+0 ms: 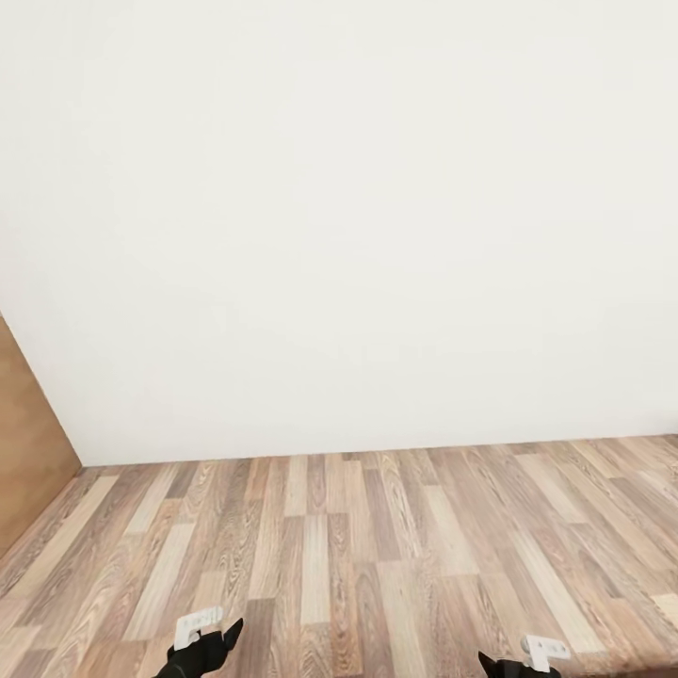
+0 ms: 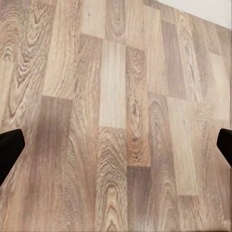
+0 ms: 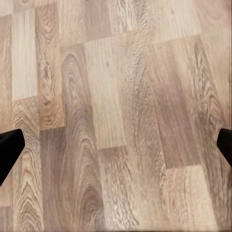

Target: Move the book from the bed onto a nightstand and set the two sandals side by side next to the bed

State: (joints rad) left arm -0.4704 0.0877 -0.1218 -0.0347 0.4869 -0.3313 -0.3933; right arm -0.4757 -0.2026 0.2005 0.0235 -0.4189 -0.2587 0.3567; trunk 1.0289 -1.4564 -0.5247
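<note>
I face a bare white wall (image 1: 339,235) meeting a wood-plank floor (image 1: 377,546). The book, the bed, the nightstand and the sandals are out of view. My left gripper (image 1: 202,650) and right gripper (image 1: 518,665) poke in at the lower edge of the head view, low over the floor. In the left wrist view the left gripper (image 2: 116,150) has its dark fingertips (image 2: 9,147) far apart with only floor planks between them. The right gripper (image 3: 116,150) looks the same, its fingertips (image 3: 9,147) spread wide and holding nothing.
A brown wooden panel (image 1: 28,452), perhaps a door, stands at the left where the wall ends. The wall base runs across the view a short way ahead. Floor planks stretch to the right.
</note>
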